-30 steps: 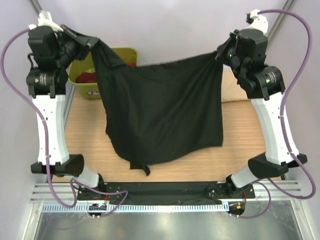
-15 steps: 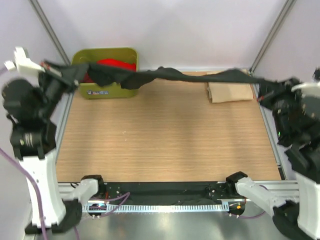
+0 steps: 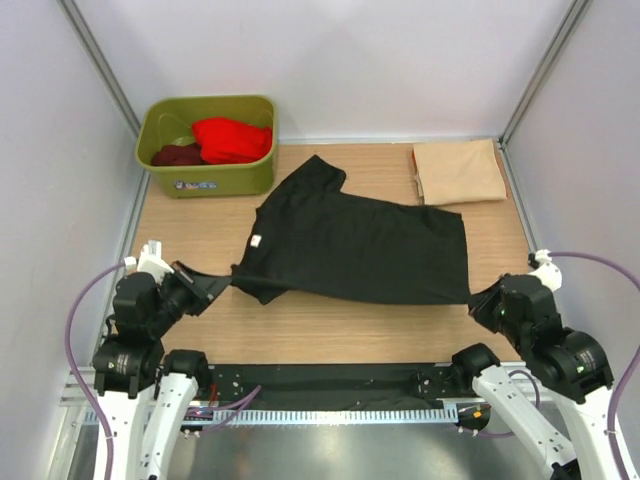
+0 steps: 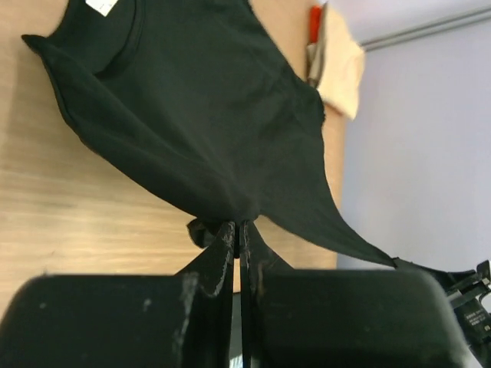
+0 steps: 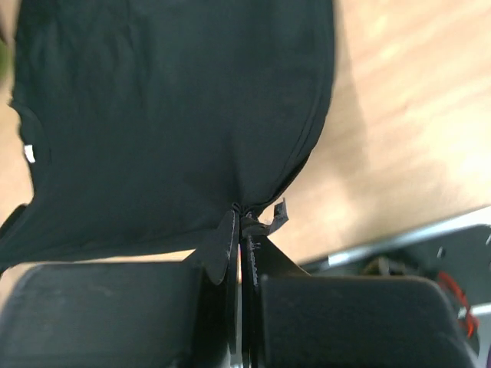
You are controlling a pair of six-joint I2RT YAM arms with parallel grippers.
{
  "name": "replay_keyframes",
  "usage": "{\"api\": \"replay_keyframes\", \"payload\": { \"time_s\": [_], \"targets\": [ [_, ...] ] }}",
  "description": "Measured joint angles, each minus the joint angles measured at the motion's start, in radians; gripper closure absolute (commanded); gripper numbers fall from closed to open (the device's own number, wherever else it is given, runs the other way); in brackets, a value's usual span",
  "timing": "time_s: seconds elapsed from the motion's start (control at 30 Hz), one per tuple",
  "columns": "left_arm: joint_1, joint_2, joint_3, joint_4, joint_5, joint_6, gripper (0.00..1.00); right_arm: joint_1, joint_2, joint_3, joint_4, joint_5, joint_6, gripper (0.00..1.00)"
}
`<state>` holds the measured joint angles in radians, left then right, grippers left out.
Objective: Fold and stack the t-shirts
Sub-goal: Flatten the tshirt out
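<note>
The black t-shirt (image 3: 355,245) lies with its far part spread across the middle of the table, its near edge held up, its white neck label (image 3: 256,241) at the left. My left gripper (image 3: 213,288) is shut on its near-left corner, seen pinched in the left wrist view (image 4: 239,224). My right gripper (image 3: 478,302) is shut on its near-right corner, seen in the right wrist view (image 5: 244,213). The beige t-shirt (image 3: 458,171) lies folded at the back right. The red t-shirt (image 3: 232,139) and the maroon t-shirt (image 3: 176,154) sit in the tub.
The olive-green plastic tub (image 3: 205,175) stands at the back left corner. Metal frame posts and walls close in both sides. The black base rail (image 3: 330,380) runs along the near edge.
Both arms swung the black shirt from hanging up high, out over the back, then down and toward me. Its far part now lies spread on the table, both grippers holding its near edge up above the table.
</note>
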<state>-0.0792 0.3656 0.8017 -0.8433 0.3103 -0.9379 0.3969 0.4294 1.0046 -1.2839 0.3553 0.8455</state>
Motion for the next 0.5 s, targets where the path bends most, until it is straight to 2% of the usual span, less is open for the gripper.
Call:
{"api": "replay_keyframes", "payload": {
  "time_s": [0.17, 0.5],
  "targets": [
    [-0.013, -0.013, -0.057, -0.051, -0.006, 0.003, 1.0, 0.0, -0.04, -0.085, -0.064, -0.1, 0.045, 0.99],
    [-0.023, 0.007, -0.066, -0.056, -0.068, 0.016, 1.0, 0.0, -0.05, -0.098, -0.078, -0.119, 0.056, 0.99]
  ]
}}
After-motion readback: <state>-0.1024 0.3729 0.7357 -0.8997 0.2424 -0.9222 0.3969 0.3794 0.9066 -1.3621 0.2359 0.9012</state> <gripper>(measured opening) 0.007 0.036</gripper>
